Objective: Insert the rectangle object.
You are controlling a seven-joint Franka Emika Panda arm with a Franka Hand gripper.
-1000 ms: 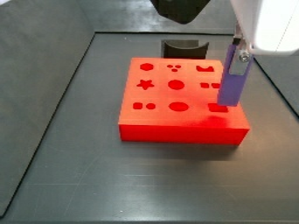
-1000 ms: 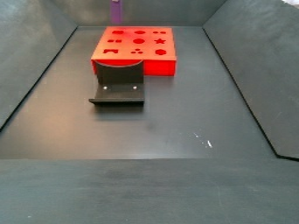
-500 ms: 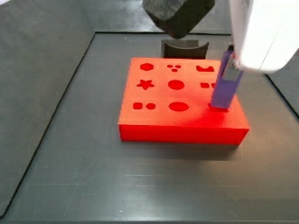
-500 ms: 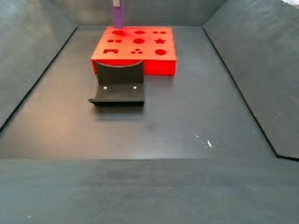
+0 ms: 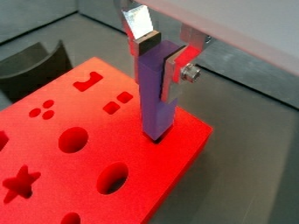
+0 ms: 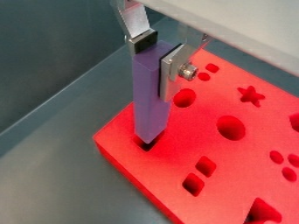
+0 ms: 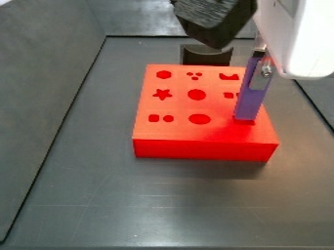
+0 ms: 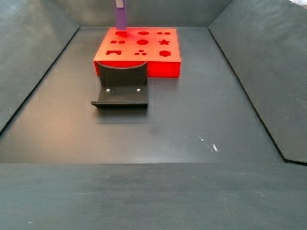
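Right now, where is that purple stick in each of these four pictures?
Wrist view: the rectangle object stands mid-frame, between the gripper fingers.
Wrist view: mid-frame, tip just above a hole.
Side view: right of centre.
Side view: top edge.
Shared landmark: the red block.

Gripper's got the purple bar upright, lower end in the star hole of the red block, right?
Not the star hole. The gripper holds the purple bar upright with its lower end just above a small rectangular hole near a corner of the red block; both wrist views show it.
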